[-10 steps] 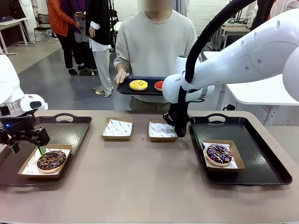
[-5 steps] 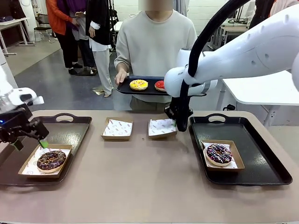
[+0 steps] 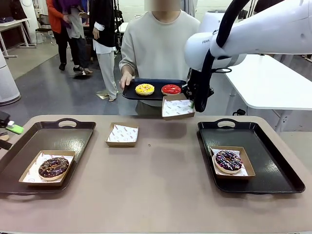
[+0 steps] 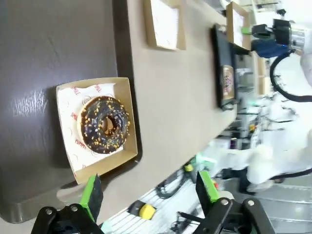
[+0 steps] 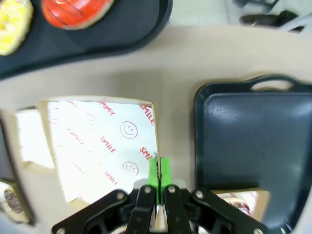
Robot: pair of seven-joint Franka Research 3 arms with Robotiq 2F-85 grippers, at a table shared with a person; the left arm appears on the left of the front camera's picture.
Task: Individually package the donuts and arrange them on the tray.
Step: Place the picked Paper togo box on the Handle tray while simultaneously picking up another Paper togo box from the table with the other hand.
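The right gripper (image 3: 198,104) has risen off the table (image 3: 156,185), pinched on an empty lined box (image 3: 176,107); the yellow donut (image 3: 144,89) and red donut (image 3: 171,89) lie on the person's tray (image 3: 130,94) just beyond it. The left gripper (image 4: 148,189), spread wide, hangs up to the left of the boxed chocolate donut (image 4: 104,124).

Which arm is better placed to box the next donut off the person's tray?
Right: the right tool is shut on an empty paper box held up beside the person's tray, near the red-iced donut. The left tool is open, far off, up to the left of the boxed chocolate donut.

Red "SMILE" words among smiley faces, repeated across the white paper liner (image 5: 92,146).
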